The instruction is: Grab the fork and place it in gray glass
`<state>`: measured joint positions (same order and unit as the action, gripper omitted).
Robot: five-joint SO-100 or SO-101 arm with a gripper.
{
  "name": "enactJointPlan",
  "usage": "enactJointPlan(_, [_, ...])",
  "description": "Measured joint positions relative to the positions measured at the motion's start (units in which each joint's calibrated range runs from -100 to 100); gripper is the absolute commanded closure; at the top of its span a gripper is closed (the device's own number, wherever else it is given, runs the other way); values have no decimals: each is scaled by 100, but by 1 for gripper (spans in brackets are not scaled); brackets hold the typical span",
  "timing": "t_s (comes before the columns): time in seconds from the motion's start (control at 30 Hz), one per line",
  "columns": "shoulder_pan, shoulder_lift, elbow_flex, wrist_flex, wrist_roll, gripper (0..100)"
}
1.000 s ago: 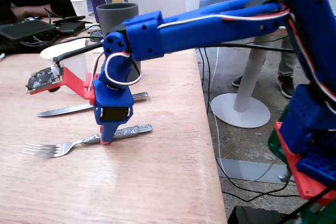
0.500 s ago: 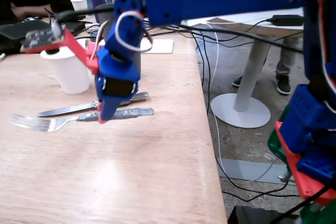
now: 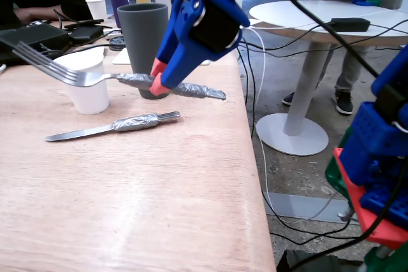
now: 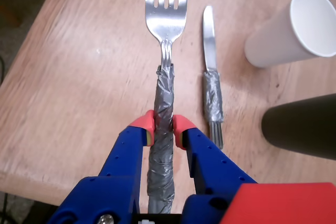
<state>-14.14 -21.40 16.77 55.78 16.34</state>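
Observation:
My blue gripper (image 3: pixel 158 79) with red fingertips is shut on the foil-wrapped handle of the silver fork (image 3: pixel 70 71). It holds the fork level above the wooden table, tines pointing left in the fixed view. In the wrist view the gripper (image 4: pixel 163 129) clamps the foil handle and the fork (image 4: pixel 167 19) points away from me. The tall dark-gray glass (image 3: pixel 144 36) stands upright just behind the fork in the fixed view. It shows at the right edge of the wrist view (image 4: pixel 304 127).
A foil-wrapped table knife (image 3: pixel 118 125) lies on the table below the fork, beside it in the wrist view (image 4: pixel 211 77). A white paper cup (image 3: pixel 86 81) stands left of the glass. The table edge (image 3: pixel 245 151) drops off at the right, with cables there.

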Motion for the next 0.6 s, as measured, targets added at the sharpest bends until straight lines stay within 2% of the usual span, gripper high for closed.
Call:
enactJointPlan(0.13, [902, 0, 0, -8, -29, 100])
enactJointPlan(0.27, [1193, 0, 0, -207, -142, 100])
enactJointPlan(0.33, [1249, 0, 0, -778, -396, 100])
enactJointPlan(0.6, [1926, 9, -424, -3031, -645, 100])
